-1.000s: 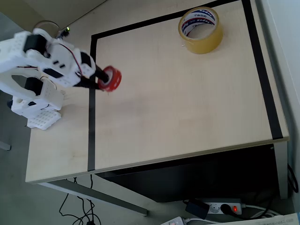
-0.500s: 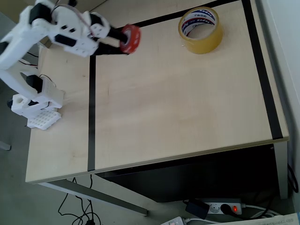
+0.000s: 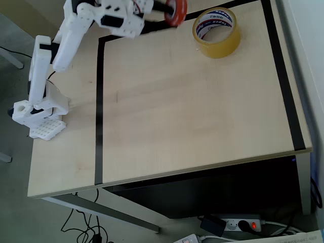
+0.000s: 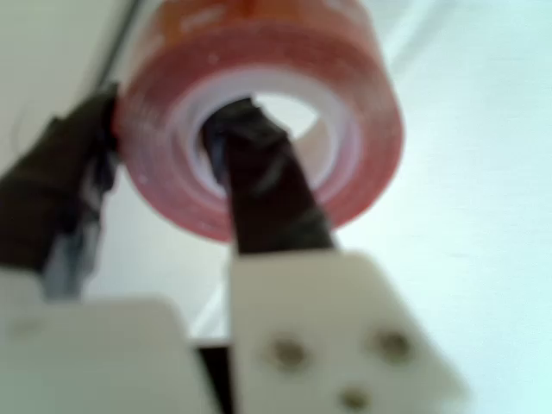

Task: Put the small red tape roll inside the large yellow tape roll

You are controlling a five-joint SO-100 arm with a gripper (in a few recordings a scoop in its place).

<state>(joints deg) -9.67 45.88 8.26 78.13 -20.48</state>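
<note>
Pale wood table [image 3: 192, 116] under me, marked with black tape lines [image 3: 99, 111]. Below its front edge I see a power strip [image 3: 242, 223] and cables [image 3: 83, 230] on the floor.

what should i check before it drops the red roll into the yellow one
1. Grip on small red tape roll: ok, one finger through its core, one outside; gripper shut on it.
2. Red roll above the large yellow tape roll: not ok, it hangs left of it in the overhead view.
3. Yellow roll lying flat, opening up: ok.
4. Yellow roll's hole free: ok.
5. Height above the table: well clear of it.
</note>
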